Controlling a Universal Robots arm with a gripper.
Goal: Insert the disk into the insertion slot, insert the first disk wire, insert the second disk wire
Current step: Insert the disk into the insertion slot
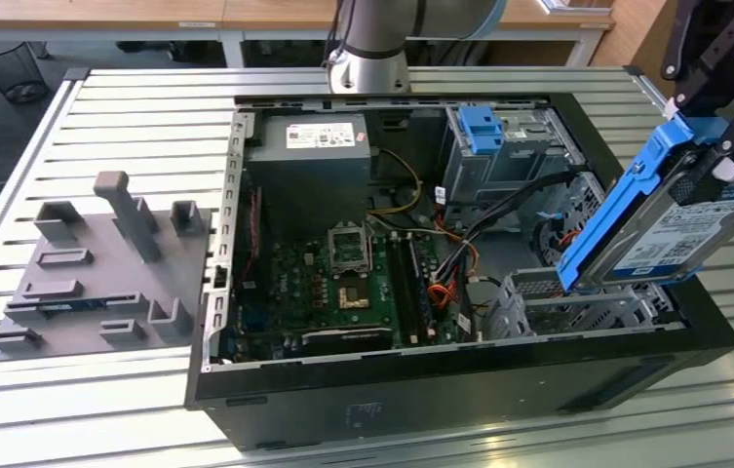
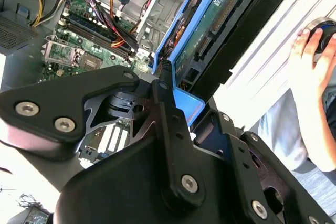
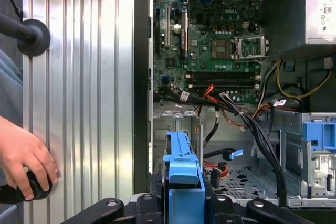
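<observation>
1. The fingers (image 2: 167, 98) are clamped on the blue carrier of the disk (image 1: 669, 234), at its upper end.
2. In the exterior view the disk hangs tilted over the open computer case (image 1: 471, 390). Its lower end is at the top of the insertion slot (image 1: 600, 312); I cannot tell whether they touch.
3. Loose cables (image 1: 471, 234) lie between the motherboard (image 1: 354, 283) and the slot.
4. A person's hand (image 3: 23, 156) rests on a dark round object (image 3: 31, 187) on the desk (image 3: 79, 77), beside the case.
</observation>
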